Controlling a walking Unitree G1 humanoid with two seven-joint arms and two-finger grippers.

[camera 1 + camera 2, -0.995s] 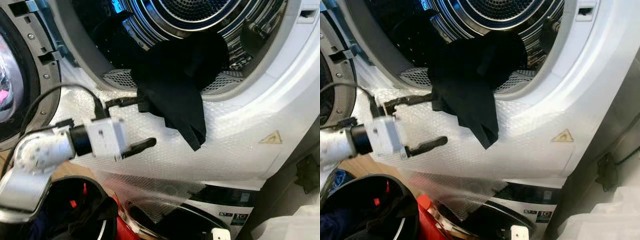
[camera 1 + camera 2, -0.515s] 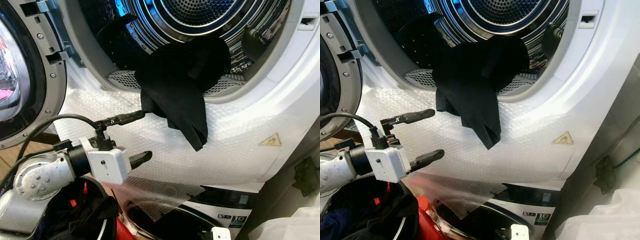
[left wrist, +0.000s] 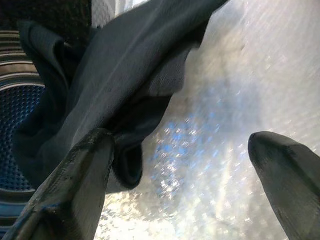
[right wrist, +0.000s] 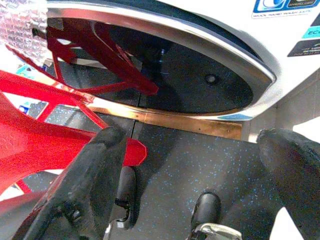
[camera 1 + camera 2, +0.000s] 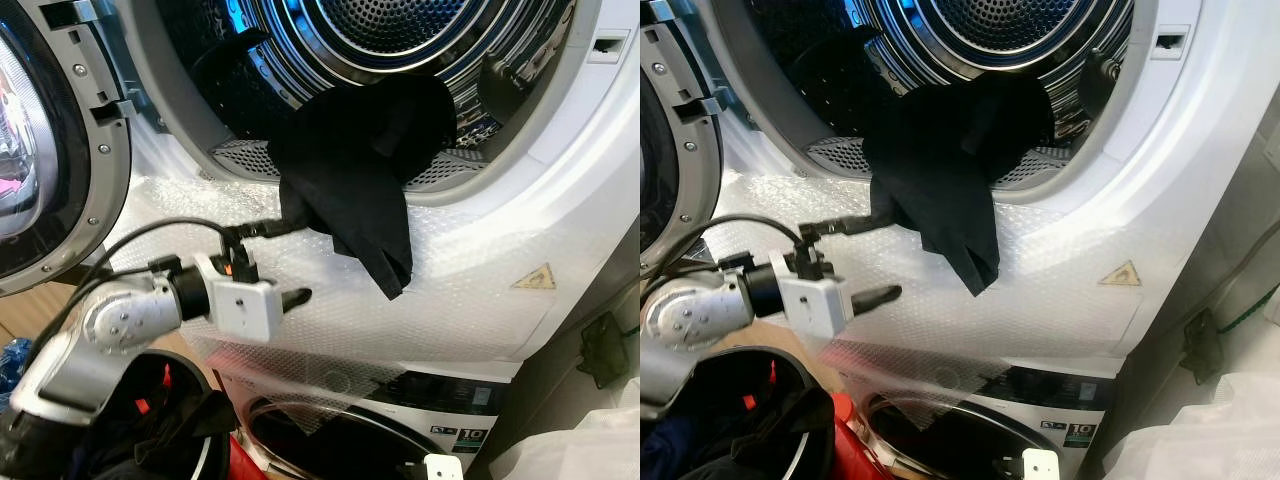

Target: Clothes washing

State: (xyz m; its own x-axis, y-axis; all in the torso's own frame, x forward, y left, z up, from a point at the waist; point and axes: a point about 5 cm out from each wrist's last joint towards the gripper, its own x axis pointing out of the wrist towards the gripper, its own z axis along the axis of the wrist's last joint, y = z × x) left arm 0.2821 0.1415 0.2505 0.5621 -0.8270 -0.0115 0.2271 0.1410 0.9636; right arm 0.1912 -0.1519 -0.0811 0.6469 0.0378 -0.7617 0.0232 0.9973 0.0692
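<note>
- Presently, the black garment (image 5: pixel 355 175) lies draped over the lower lip of the upper machine's drum opening (image 5: pixel 250 155), part of it inside the drum, the rest hanging down the bubble-wrapped front panel (image 5: pixel 460 300) to a narrow pointed tail.
- Left gripper (image 5: pixel 290 262): fingers spread wide apart, nothing between them. The upper finger reaches to the near edge of the hanging cloth and appears to touch it; the lower finger sits apart from it, against the panel.
- The left wrist view confirms this: one finger (image 3: pixel 75 185) sits against a fold of the garment (image 3: pixel 120 85), the other well clear over the wrap.
- Right gripper (image 4: pixel 195 175): held open and empty, low down beside a red plastic item (image 4: pixel 45 135) and the lower machine's door (image 4: pixel 165 65); idle.
- Handling judgement: the garment is thin, soft and light. It will fold and bunch under a pinch and offers no stiff edge. Any loose end is likely to trail and catch on the door seal.
- Recommended hold: the thick gathered mass at the lip, or the upper part of the hanging section, not the thin tail, which may slip free.
- A basket (image 5: pixel 180 420) of dark clothing stands below the left arm.
- Task judged incomplete: the garment is not fully inside the drum.
</note>
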